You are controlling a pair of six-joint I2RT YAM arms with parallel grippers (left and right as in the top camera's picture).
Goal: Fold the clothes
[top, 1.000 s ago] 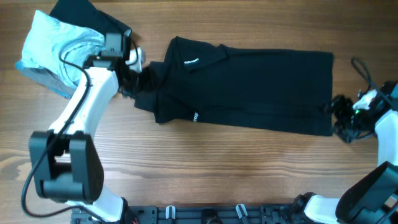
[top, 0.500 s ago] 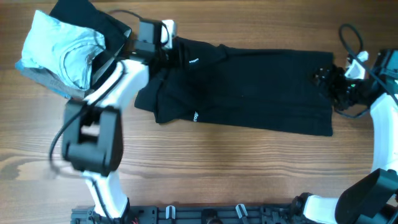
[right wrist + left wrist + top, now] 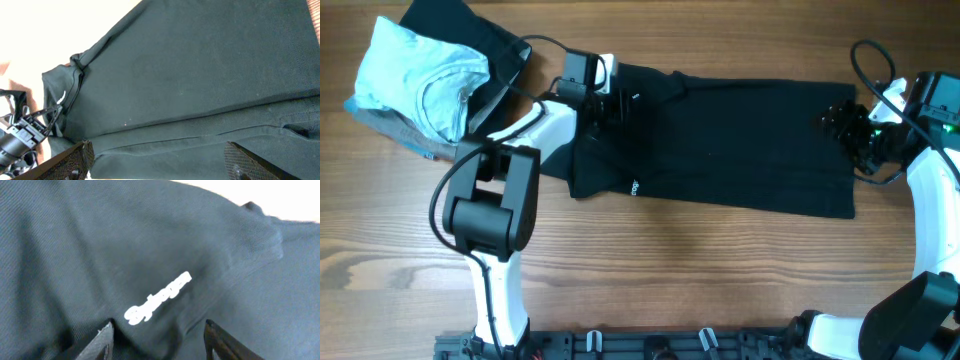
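Black T-shirt [image 3: 740, 140]: soft cloth, lying flat as a long band on the wooden table [image 3: 670, 270], reaching from under the left gripper [image 3: 610, 105] to under the right gripper [image 3: 845, 125]. The long edges appear to be turned in already, and the collar end is rumpled and bunched.

White print [image 3: 157, 299]: a short word on the cloth, just ahead of the left fingertips [image 3: 102, 340] and between them in the wrist view.

Left gripper: over the collar end with its jaws spread. Cloth shows in the gap and nothing is pinched.

Right gripper: over the far corner of the hem end with its jaws spread wide, a lengthwise fold line running across from one fingertip to the other. It holds nothing.

Step in hand, as judged: each gripper is taking hold of its own end before a crosswise fold. To do it well:
- Lower each gripper until one finger slides beneath the cloth edge and all the layers are caught, not only the top one.
- Grip at matching corners so the band lifts level.
- Smooth the bunched collar side first, or the crease will be carried into the fold.

Light blue shirt [image 3: 415, 80]: folded and resting on darker garments, well out beyond the left gripper's outer side. It is not part of this step.
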